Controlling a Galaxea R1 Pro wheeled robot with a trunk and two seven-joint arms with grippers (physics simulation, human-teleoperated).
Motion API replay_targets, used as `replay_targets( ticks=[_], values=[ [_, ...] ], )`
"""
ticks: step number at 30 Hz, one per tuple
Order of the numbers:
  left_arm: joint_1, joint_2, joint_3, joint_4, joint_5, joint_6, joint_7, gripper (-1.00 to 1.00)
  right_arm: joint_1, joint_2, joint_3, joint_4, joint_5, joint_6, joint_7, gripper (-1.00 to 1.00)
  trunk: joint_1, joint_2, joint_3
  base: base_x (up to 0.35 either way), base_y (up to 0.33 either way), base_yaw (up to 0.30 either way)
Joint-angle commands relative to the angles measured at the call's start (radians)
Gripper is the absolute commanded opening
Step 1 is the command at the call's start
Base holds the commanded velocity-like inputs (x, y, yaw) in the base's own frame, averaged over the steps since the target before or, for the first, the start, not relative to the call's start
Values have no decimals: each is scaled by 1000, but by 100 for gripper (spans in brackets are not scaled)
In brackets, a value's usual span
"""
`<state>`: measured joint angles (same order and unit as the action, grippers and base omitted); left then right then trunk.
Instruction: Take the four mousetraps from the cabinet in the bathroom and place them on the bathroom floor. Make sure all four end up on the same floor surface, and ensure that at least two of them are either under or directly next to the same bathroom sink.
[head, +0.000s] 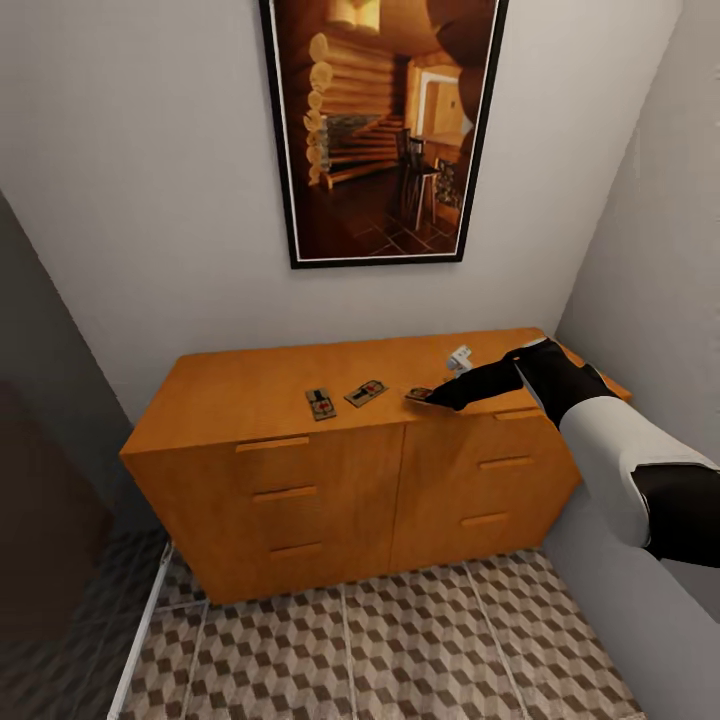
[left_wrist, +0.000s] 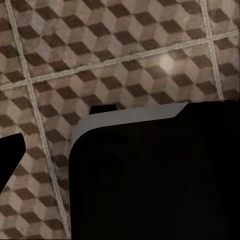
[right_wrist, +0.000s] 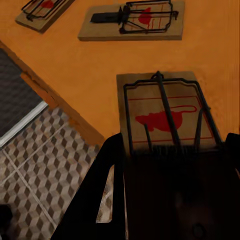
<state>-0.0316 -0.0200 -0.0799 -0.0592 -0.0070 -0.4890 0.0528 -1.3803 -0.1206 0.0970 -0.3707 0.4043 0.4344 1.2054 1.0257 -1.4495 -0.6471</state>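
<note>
The orange-brown cabinet (head: 250, 380) stands against the wall under a framed picture. Two mousetraps (head: 320, 403) (head: 366, 392) lie side by side on its top near the front edge. A third mousetrap (head: 418, 394) hangs just right of them, above the wood, with my right gripper (head: 426, 397) over its near end. In the right wrist view this mousetrap (right_wrist: 167, 112) sits between my fingers (right_wrist: 114, 160), which press against both long edges; my right gripper (right_wrist: 175, 142) is shut on it. A small pale piece (head: 459, 358) of my right gripper shows further back. A black fingertip (left_wrist: 10, 160) of my left gripper hangs over the bathroom floor (left_wrist: 125, 50).
The cube-patterned floor (head: 420, 640) spreads in front of the cabinet. A grey wall (head: 650, 250) closes the right side beside my arm. A dark panel (head: 50, 480) stands on the left. A dark body with a grey edge (left_wrist: 150, 175) blocks much of the left wrist view.
</note>
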Motion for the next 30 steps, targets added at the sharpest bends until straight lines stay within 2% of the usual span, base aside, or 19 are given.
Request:
replay_targets(
  ticks=[1, 30],
  values=[
    [-1, 0, -8, 1, -1, -3, 6, 100, 0, 0, 3, -2, -1, 12, 4, -100, -1, -1, -1, -337, 0, 0],
    [-1, 0, -8, 1, -1, -3, 6, 100, 0, -2, 3, 21, -1, -2, -8, -100, -1, -1, -1, -327, 0, 0]
  ],
)
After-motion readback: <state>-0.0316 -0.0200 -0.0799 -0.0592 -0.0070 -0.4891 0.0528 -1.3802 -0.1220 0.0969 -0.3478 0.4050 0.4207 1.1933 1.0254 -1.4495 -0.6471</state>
